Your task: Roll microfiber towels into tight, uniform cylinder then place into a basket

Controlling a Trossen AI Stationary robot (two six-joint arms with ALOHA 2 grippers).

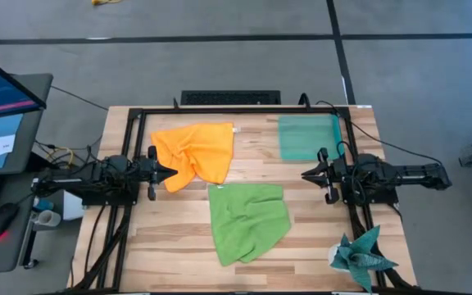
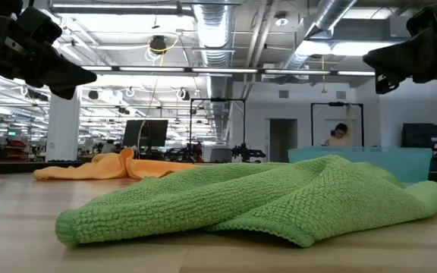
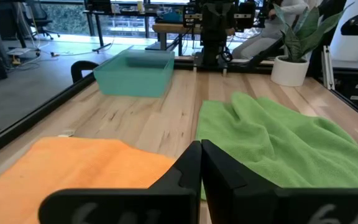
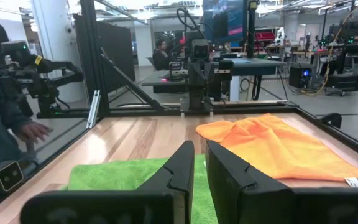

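Note:
An orange towel [image 1: 193, 152] lies crumpled at the table's far left. A green towel [image 1: 248, 221] lies loosely spread, partly folded over itself, at the near middle. The teal basket [image 1: 308, 136] stands on the table at the far right. My left gripper [image 1: 172, 172] hangs shut above the table at the left, level, its tip over the orange towel's near edge [image 3: 104, 162]. My right gripper [image 1: 305, 174] hangs level at the right, facing the left one, with a narrow gap between its fingers [image 4: 199, 155] and nothing in it. Both grippers are well above the cloths in the low view.
A dark teal spiky potted plant stands at the near right corner. A black frame [image 1: 236, 109] runs round the table. A person's hand [image 4: 33, 132] shows beyond the table's edge. Bare wood [image 1: 260, 160] lies between the towels and the basket.

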